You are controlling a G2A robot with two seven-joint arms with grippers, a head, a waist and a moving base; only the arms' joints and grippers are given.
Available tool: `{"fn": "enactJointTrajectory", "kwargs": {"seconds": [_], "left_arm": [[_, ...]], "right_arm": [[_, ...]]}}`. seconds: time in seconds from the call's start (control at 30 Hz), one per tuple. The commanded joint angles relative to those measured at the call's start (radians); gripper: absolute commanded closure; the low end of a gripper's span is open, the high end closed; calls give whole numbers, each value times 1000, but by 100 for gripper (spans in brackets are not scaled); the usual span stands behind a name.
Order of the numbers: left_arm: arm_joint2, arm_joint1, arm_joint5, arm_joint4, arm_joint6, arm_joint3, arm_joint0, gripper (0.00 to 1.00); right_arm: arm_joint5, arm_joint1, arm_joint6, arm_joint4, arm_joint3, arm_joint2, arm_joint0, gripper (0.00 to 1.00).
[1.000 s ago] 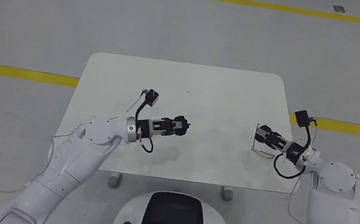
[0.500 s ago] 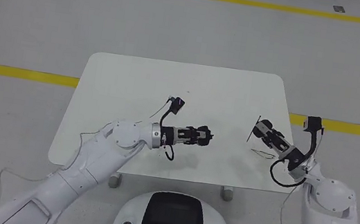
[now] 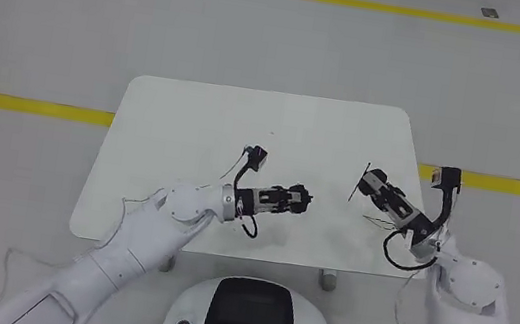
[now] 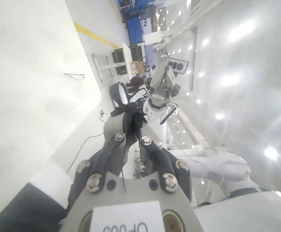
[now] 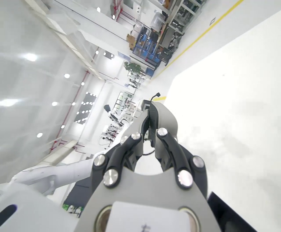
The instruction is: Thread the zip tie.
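Right gripper, at the 3 o'clock edge of the surface, is pinched on the zip tie. Left gripper, near centre, is clamped on a thin black strip. Likely risk: a flexing tip or a slack pinch spoils alignment.

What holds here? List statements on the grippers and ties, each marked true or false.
The left gripper is open. False: it is shut on a tie.
The right gripper holds nothing. False: a second tie sticks out of it.
Both grippers are over the table. True.
The grippers touch. False: a gap parts them.
A spare tie lies on the table. True.
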State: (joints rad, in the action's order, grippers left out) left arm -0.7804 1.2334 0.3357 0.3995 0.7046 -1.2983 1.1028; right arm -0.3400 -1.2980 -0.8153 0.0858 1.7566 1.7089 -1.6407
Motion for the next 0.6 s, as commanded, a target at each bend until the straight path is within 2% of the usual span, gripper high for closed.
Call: {"fn": "enactJointTrajectory", "kwargs": {"seconds": [0.0, 0.23, 0.3, 0.57], "left_arm": [[10, 7, 4, 24, -1, 7, -2, 100], [11, 27, 4, 50, -8, 21, -7, 100], [8, 31, 4, 21, -8, 24, -13, 100], [8, 32, 4, 11, -11, 24, -14, 100]], "right_arm": [[0, -4, 35, 13, 14, -16, -14, 100], [0, -11, 133, -78, 42, -73, -40, 100], [0, -9, 142, -107, 36, -93, -37, 100], [0, -5, 142, -135, 27, -101, -21, 100]]}}
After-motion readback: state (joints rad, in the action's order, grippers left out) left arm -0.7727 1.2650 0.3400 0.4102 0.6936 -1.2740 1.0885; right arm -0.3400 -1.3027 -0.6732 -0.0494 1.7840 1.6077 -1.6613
